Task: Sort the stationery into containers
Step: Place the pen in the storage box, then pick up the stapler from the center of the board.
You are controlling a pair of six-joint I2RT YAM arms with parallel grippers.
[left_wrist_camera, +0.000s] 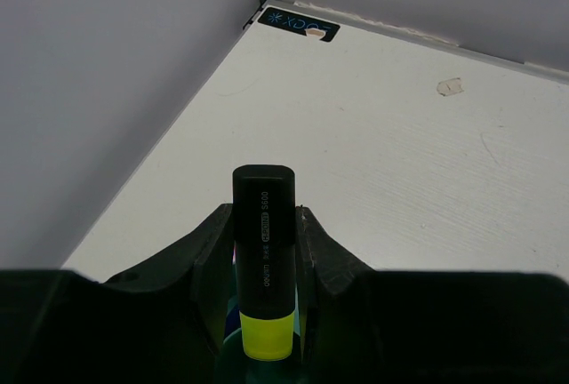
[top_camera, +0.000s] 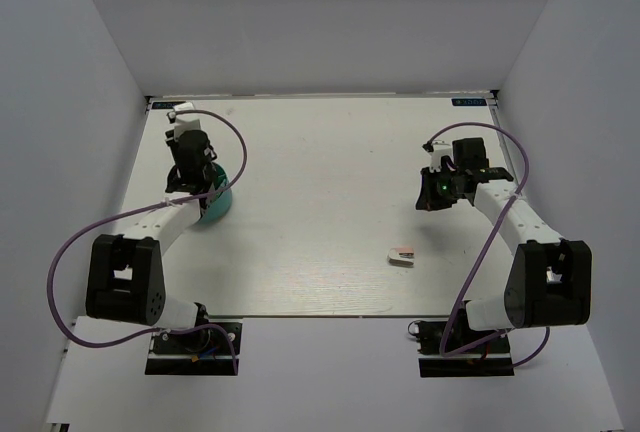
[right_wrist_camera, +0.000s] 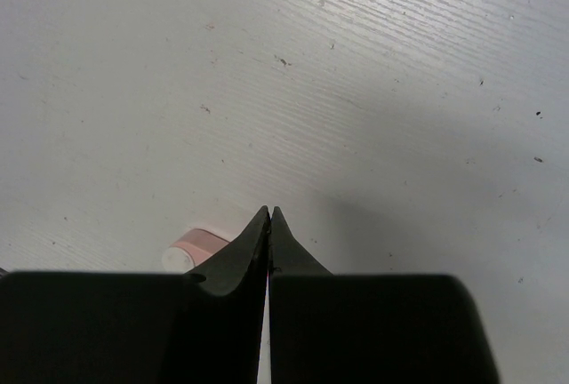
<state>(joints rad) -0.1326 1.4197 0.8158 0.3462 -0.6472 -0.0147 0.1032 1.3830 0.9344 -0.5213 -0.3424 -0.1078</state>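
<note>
White walls close in a pale desk [top_camera: 320, 152] on three sides, and both of your arms reach out over it from the near edge. The left arm bends toward the desk's left edge, where the round teal holder [top_camera: 216, 208] sits about midway between front and back, mostly hidden under the wrist. Your left gripper [left_wrist_camera: 264, 217] is clenched on a black marker [left_wrist_camera: 263, 255], one jaw on each side of the barrel. The yellow end points down at the holder, and a sliver of teal shows just beneath it. You appear to be at the drop-off step for this marker. The next move calls for lowering it straight and loosening the jaws only once the yellow end is inside the wall. Which compartment lies below cannot be told, since the arm covers the dividers. Your right gripper [right_wrist_camera: 269, 215] hangs over the right half of the desk, pressed tight together and holding nothing. The pink-and-white block [top_camera: 401, 256] lies loose toward the desk's front edge, right of centre and near that gripper. It looks like the last piece to collect, and the right jaws would have to part before they can take it.
</note>
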